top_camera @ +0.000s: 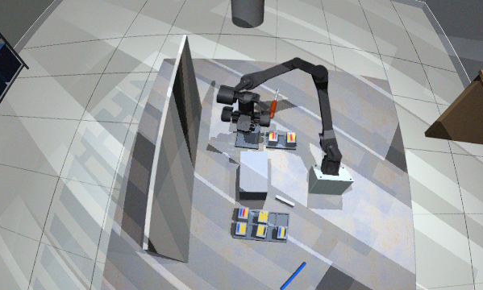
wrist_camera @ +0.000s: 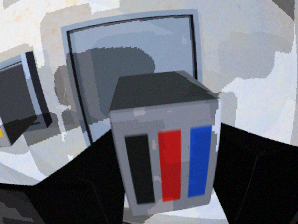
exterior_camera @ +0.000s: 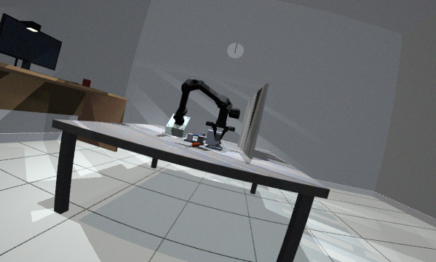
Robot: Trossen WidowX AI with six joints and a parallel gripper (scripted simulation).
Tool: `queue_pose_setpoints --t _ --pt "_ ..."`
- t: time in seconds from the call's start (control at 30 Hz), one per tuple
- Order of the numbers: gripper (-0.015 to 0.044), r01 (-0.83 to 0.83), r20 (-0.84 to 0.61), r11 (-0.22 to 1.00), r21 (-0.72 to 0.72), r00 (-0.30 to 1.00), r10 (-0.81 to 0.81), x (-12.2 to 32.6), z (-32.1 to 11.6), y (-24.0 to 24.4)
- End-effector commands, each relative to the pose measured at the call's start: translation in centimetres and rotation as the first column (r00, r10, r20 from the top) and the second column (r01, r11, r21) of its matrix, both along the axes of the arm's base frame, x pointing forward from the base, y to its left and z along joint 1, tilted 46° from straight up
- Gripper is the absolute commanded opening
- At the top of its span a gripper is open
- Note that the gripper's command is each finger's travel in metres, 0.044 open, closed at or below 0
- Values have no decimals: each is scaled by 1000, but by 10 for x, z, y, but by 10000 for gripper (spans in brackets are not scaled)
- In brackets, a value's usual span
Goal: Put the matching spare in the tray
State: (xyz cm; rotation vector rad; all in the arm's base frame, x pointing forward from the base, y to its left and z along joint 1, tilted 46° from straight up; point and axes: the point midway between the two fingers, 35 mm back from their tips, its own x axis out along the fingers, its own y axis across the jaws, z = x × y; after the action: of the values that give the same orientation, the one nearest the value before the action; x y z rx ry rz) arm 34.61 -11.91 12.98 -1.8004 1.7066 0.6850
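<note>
Top cam: high over the table [top_camera: 366, 242] [exterior_camera: 188, 156], tilted down, whole arm [top_camera: 325, 101] [exterior_camera: 207, 89] in frame. Exterior: low, well back beyond a table edge, facing across it, canted. Wrist: close-up over the tray [top_camera: 247, 142] [wrist_camera: 131, 21]. Top and exterior share arm and table; top and wrist share tray.

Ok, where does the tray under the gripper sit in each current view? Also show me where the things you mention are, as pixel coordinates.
Top: left of picture centre, directly below the gripper, partly covered by it.
Exterior: small, just right of centre, right of the orange screwdriver [top_camera: 273, 108] [exterior_camera: 196, 144].
Wrist: upper middle, behind the striped block [wrist_camera: 170, 167], which hides part of the tray [top_camera: 247, 142] [exterior_camera: 215, 147] [wrist_camera: 172, 50].
Shared landmark: the gripper [top_camera: 245, 126] [exterior_camera: 218, 140] [wrist_camera: 158, 128].
</note>
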Motion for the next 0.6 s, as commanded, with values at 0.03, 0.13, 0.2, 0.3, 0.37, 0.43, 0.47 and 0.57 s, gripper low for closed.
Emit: queue_pose_setpoints --t 0.03,0.13,0.2,0.3,0.37,0.43,0.47,0.57 --pt "0 -1 -4 1000 1 1000 1 -1 -3 -3" --pt "0 -1 -4 1000 0 1000 1 -1 -5 -5" --pt "0 -1 -4 1000 0 1000 1 -1 -6 -7" --pt "0 -1 -4 1000 -1 1000 1 -2 -8 -9" --pt "0 -1 -4 1000 -2 1000 1 -2 -9 -10" --pt "0 -1 -4 1000 -2 1000 1 -2 -10 -11" --pt "0 -1 -4 1000 -2 1000 1 -2 -10 -12" --pt "0 -1 -4 1000 -3 1000 1 -2 -12 -14"
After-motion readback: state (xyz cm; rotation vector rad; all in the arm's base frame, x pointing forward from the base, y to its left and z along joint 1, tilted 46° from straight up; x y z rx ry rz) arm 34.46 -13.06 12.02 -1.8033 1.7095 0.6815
